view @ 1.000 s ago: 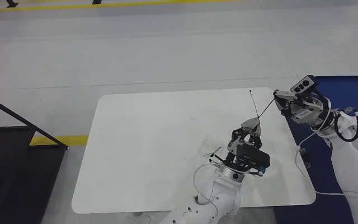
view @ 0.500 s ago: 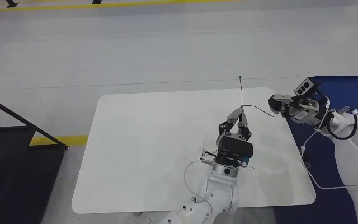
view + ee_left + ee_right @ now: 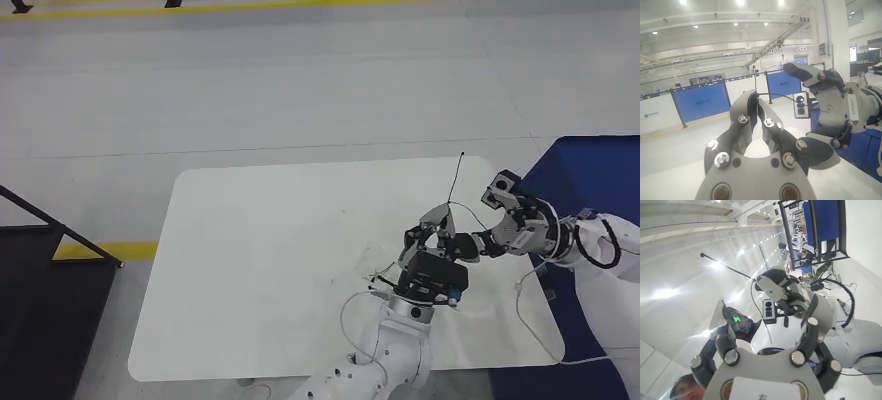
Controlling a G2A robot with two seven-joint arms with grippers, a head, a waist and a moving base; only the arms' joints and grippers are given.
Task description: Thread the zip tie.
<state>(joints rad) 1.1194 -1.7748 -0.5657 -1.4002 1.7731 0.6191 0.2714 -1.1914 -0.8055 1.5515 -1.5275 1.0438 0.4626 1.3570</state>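
**Left pincer pinches the zip tie; right pincer spread at its tail**

In the top view the two arms meet right of centre in the frame, above the right part of the white tabletop (image 3: pixel 280 270). The left arm rises from the bottom edge of the frame. The right arm comes in from the right edge.

The left pincer (image 3: pixel 443 213) has its fingers pressed together on the black zip tie (image 3: pixel 455 180), gripping it partway along its length. In the left wrist view the left pincer (image 3: pixel 756 94) is pinched tight on the zip tie (image 3: pixel 755 83). From the pinch, one straight stretch stands up and away from the tabletop, ending toward the upper right of the top-view frame. In the right wrist view the zip tie (image 3: pixel 725 265) has a small blocky head at that far end.

The other stretch, the thin tail, bends at the pinch and curves over toward the right pincer (image 3: pixel 480 232).

The right pincer (image 3: pixel 808 111) faces the left one at close range with its fingers spread wide. The tail crosses the gap between its fingers, and neither pad is closed on it. The right wrist view shows the right pincer (image 3: pixel 766 313) spread, the tail running down the gap toward its palm. Whether the tip touches the palm cannot be told.

The zip tie is held in the air, clear of the tabletop.
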